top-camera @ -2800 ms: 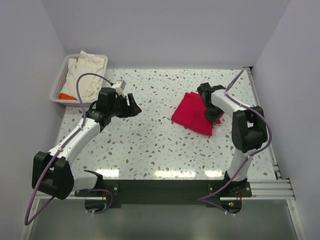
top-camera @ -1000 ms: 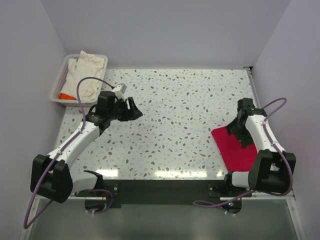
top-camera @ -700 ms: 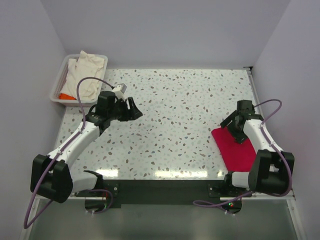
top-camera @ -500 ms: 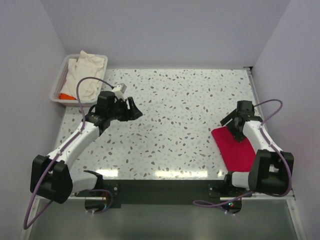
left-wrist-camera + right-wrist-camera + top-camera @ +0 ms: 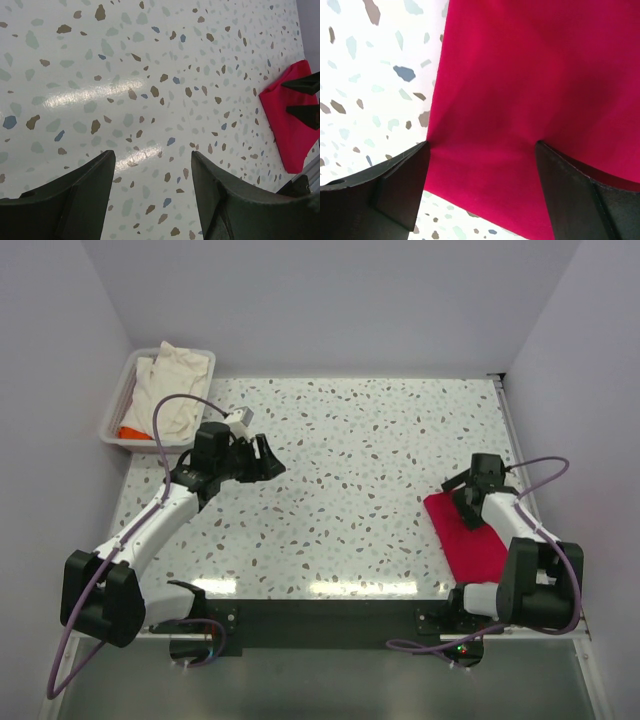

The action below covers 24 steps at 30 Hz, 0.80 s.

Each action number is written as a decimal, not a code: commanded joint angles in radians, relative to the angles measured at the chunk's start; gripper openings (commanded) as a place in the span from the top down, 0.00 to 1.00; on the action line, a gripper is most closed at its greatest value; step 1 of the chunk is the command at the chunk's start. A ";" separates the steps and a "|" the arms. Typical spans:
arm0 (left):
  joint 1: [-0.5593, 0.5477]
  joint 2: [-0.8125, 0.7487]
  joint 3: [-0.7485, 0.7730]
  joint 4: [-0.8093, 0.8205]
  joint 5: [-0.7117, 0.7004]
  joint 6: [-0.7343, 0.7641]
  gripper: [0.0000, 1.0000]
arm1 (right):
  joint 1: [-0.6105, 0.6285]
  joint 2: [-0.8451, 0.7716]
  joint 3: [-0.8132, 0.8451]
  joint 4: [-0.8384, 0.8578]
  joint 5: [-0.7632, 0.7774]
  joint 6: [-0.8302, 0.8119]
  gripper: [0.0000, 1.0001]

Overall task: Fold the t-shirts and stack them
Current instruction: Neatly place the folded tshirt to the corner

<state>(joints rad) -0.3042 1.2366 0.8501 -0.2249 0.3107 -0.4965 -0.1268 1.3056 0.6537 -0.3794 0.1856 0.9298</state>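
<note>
A crimson-red t-shirt lies folded flat near the table's front right edge. It fills most of the right wrist view and shows far off in the left wrist view. My right gripper stands open over the shirt's far left corner, its fingertips spread wide on the cloth with nothing clamped between them. A cream-white t-shirt is heaped in the tray, with orange fabric under it. My left gripper hovers open above bare tabletop left of centre.
The white plastic tray sits at the back left corner. Purple walls close in the table on three sides. A metal rail runs along the right edge beside the red shirt.
My right gripper has slid left and slightly back across the red shirt to its far left corner, staying open. The shirt lies where it was a second ago. The left arm has not moved.
</note>
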 commanded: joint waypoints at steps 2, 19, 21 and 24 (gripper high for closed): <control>-0.001 -0.026 0.004 0.044 0.019 -0.005 0.33 | -0.026 -0.006 -0.003 0.076 0.078 0.093 0.11; -0.001 -0.019 0.009 0.044 0.016 0.001 0.33 | -0.122 0.010 0.050 0.054 0.147 0.141 0.10; -0.001 -0.017 0.009 0.045 0.013 0.001 0.33 | -0.132 0.020 0.064 0.048 0.155 0.136 0.10; -0.001 -0.011 0.012 0.045 0.013 -0.001 0.33 | -0.146 0.043 0.075 0.057 0.147 0.126 0.09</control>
<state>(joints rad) -0.3042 1.2366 0.8501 -0.2249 0.3111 -0.4961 -0.2588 1.3300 0.6888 -0.3462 0.2867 1.0473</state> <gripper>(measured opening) 0.670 0.901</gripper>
